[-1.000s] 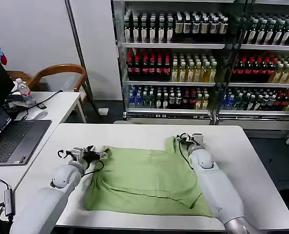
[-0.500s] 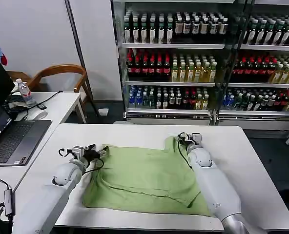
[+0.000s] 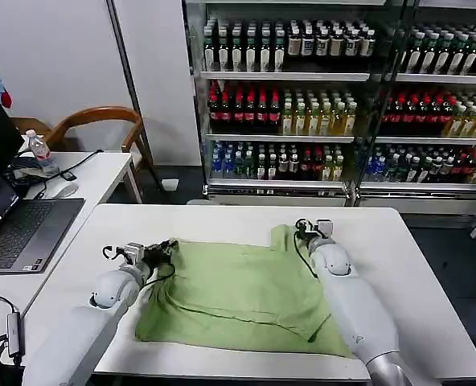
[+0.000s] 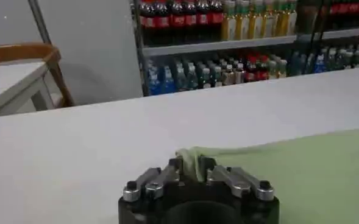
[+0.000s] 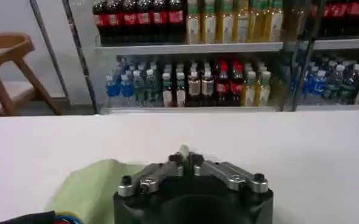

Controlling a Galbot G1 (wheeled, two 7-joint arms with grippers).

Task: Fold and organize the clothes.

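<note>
Pinching the polo shirt's [image 3: 242,293] two far corners, left end effector [image 3: 164,251] and right end effector [image 3: 305,232] probably mean to fold it across the table [image 3: 222,221].

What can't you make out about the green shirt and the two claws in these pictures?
- Green shirt: collar, buttons and chest print are not visible in the head view; that side seems to face the table.
- Its near right hem: covered by the right arm in the head view.
- Left claw and right claw: the pinched cloth shows, but each wrist view's lower edge cuts off the claw body.
</note>
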